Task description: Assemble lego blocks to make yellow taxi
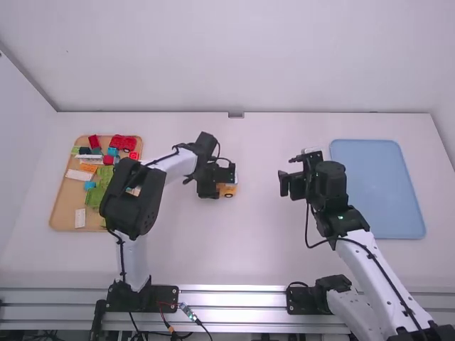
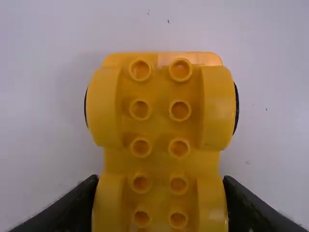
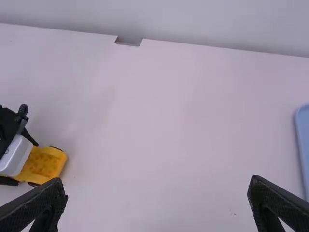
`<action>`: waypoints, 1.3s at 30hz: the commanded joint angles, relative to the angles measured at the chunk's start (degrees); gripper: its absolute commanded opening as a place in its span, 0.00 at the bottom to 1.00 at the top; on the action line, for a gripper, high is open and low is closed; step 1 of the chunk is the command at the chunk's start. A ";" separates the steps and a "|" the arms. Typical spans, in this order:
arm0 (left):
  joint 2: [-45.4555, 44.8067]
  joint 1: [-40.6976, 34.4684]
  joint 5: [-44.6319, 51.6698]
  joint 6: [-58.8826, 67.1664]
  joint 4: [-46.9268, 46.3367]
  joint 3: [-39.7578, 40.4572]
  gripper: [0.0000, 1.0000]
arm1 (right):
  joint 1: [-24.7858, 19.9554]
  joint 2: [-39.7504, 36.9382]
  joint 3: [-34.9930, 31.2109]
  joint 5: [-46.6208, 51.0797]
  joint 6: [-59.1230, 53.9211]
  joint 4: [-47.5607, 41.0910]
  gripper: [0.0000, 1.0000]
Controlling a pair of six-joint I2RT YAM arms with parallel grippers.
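The left gripper (image 1: 216,185) is opening around the yellow chassis (image 1: 227,191), releasing its sides; the chassis lies left of the tabletop's (image 1: 263,249) middle, well in from the far edge. The right gripper (image 1: 296,175) is spread wide and empty, between the chassis and the blue tray (image 1: 377,188) near the right edge.

On the white table (image 1: 263,249), a tan rectangular tray (image 1: 62,214) at the left holds red (image 1: 124,143), green (image 1: 95,198), blue, orange and white plastic blocks, partly behind the left arm. The black two-finger left gripper (image 1: 218,190) is at a small yellow plastic block (image 1: 227,190). The black two-finger right gripper (image 1: 290,183) is well apart, near a pale blue rectangular tray (image 1: 377,190).
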 commanded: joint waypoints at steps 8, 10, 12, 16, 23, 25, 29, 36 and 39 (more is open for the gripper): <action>0.54 0.07 -1.22 -1.36 -1.27 3.15 0.99 | 0.07 -0.02 1.27 -0.68 -1.46 1.05 0.99; -0.62 0.72 -0.19 -1.10 -5.62 6.51 0.99 | 0.04 -0.02 1.27 -4.44 -5.53 1.79 0.99; -1.76 1.40 0.71 -1.14 -8.87 9.55 0.99 | 0.07 -0.02 1.27 -7.50 -8.55 3.19 0.99; -3.86 4.33 0.75 -3.26 -13.68 16.15 0.99 | 0.04 0.37 1.29 -9.81 -12.74 6.82 0.99; -8.07 12.33 0.55 -8.57 -15.56 19.71 0.99 | 0.07 11.56 7.06 -10.27 -14.69 11.04 0.99; -9.45 14.84 0.55 -9.91 -15.63 19.41 0.99 | 0.24 17.35 12.41 -10.25 -16.22 8.13 0.99; -11.18 19.67 -0.54 -14.52 -14.51 18.67 0.99 | 1.60 28.50 24.00 -10.23 -16.65 0.92 0.99; -11.18 26.34 -7.38 -24.18 -12.85 18.34 0.99 | 4.59 36.39 33.62 -10.25 -19.28 -6.36 0.99; -11.18 27.98 -6.44 -24.11 -11.56 18.36 0.99 | 4.98 36.21 33.68 -10.19 -18.97 -6.56 0.99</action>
